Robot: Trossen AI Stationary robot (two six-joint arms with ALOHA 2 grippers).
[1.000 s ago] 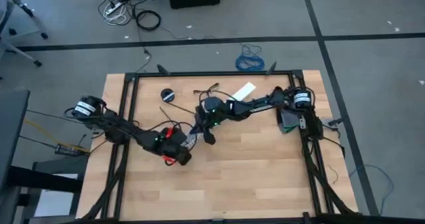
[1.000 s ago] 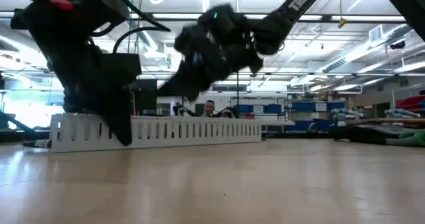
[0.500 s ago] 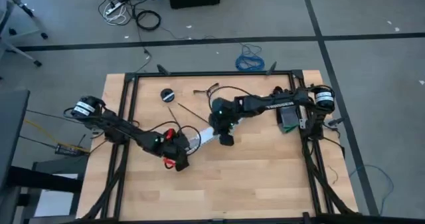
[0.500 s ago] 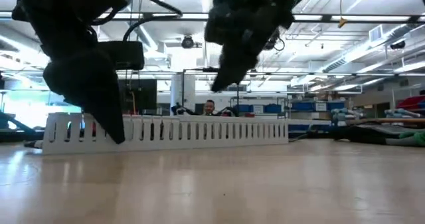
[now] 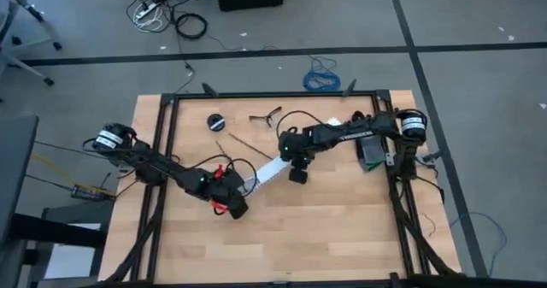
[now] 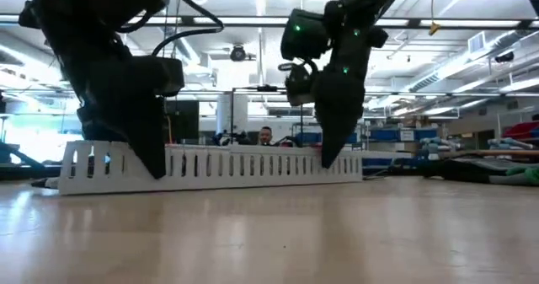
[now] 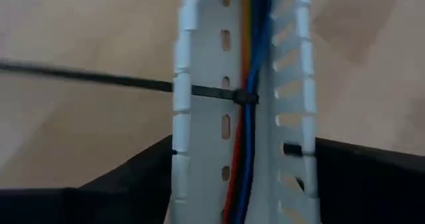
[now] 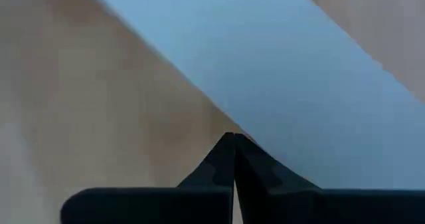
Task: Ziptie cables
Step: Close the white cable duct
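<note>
A white slotted strip [image 5: 270,170] lies aslant on the table's middle. Orange, blue and dark cables [image 7: 249,137] run along its channel, and a black ziptie [image 7: 243,96] goes round them, its tail [image 7: 80,76] sticking out sideways. My left gripper [image 5: 243,194] is shut on the strip's near-left end. At the strip's other end my right gripper [image 5: 297,174] points down with its fingers shut, the tips [image 8: 234,141] at the strip's edge. My left gripper pinches the strip's two slotted side walls [image 7: 180,164] between its fingers [image 7: 126,181], near the strip's near-left end. The fingers lie along the strip, which rests flat on the table. My right gripper touches the strip's long edge [image 8: 255,144] near its far-right end with its shut fingertips [image 6: 328,158], from above and pointing down.
A round black object [image 5: 215,121], a dark forked piece [image 5: 267,114] and a thin rod [image 5: 235,143] lie toward the far edge. A dark green block [image 5: 373,155] sits by the right arm's base. The black frame [image 5: 273,94] rims the table. Bare wood lies toward the near edge.
My right gripper has gone toward the table's right edge along the strip, tipped its fingers from slanting to pointing down, and come down to the strip's far-right end. The strip has shifted a little on the table. My left gripper has stayed on its end.
</note>
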